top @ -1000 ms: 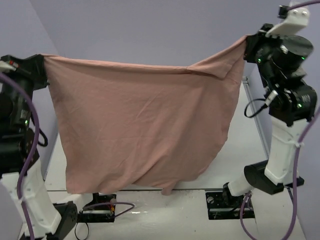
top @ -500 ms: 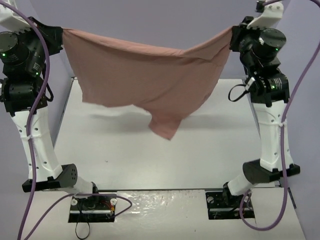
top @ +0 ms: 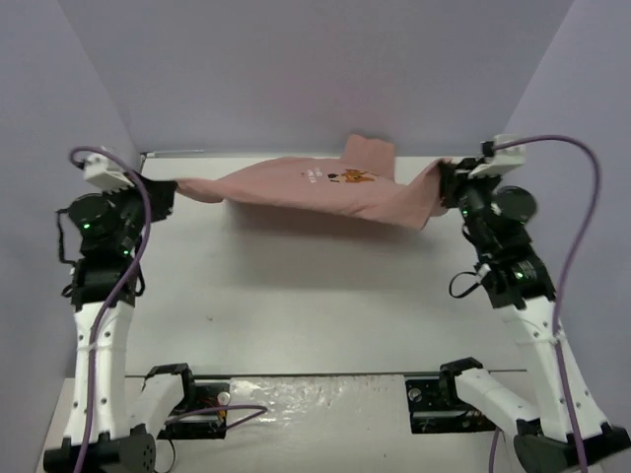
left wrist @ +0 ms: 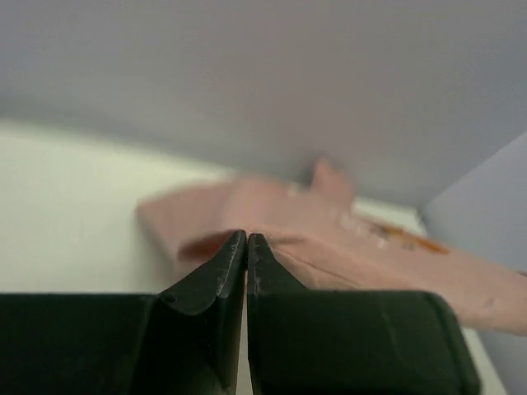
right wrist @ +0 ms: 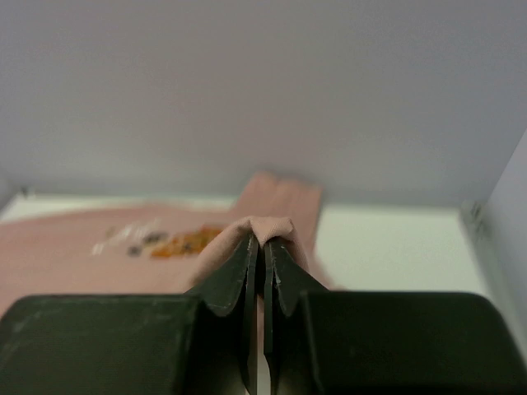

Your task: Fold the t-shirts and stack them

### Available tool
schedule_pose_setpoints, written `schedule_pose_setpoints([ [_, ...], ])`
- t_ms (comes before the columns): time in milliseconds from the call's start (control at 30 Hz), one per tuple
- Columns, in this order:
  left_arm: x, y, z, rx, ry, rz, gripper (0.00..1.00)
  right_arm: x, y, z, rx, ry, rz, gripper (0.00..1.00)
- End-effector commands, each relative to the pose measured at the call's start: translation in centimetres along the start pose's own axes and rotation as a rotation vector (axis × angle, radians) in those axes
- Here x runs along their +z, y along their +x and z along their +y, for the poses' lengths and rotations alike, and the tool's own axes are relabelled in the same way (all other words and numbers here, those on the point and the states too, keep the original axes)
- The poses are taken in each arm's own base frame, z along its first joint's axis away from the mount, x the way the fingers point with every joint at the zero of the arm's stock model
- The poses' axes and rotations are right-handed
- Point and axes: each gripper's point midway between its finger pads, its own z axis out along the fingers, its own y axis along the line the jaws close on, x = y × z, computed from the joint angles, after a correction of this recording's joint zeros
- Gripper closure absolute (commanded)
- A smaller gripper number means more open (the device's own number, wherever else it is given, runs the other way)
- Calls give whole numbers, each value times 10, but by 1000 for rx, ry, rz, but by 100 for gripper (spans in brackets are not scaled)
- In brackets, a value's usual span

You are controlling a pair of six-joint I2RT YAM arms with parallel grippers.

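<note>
The dusty-pink t-shirt is stretched between my two grippers, high over the far part of the white table. Its small orange-brown chest graphic with white lettering faces up. A sleeve pokes out toward the back wall. My left gripper is shut on the shirt's left end. In the left wrist view the cloth runs away from the closed tips. My right gripper is shut on the right end. A fold of pink cloth wraps over its tips.
Lilac walls close the space at the back and on both sides. A raised rail runs along the table's far edge. The arm base mounts and their cables sit at the near edge.
Both arms have come down. The shirt, hanging high like a curtain before, now stretches well above the far table with the graphic facing up.
</note>
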Motion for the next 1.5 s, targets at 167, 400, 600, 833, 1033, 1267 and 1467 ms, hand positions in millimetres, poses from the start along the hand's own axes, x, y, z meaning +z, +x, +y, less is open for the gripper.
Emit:
schedule_pose_setpoints([
  [167, -42, 194, 80, -320, -256, 356, 100, -66, 260, 14, 451, 86, 597, 100],
  [400, -83, 244, 71, -338, -279, 495, 100, -125, 310, 7, 546, 274, 776, 98],
  [600, -93, 222, 86, -192, -441, 472, 53, -105, 286, 8, 452, 257, 764, 34],
  [833, -58, 145, 83, -66, -498, 328, 41, -27, 233, 11, 151, 171, 742, 35],
  [1033, 16, 175, 97, -108, -514, 420, 41, 40, 245, 12, 38, 123, 829, 37],
  [1267, 83, 224, 131, -125, -586, 507, 42, 81, 321, 2, 26, 146, 965, 42],
  [1467, 127, 256, 163, -84, -663, 599, 45, 101, 373, -13, 67, 191, 1011, 44],
])
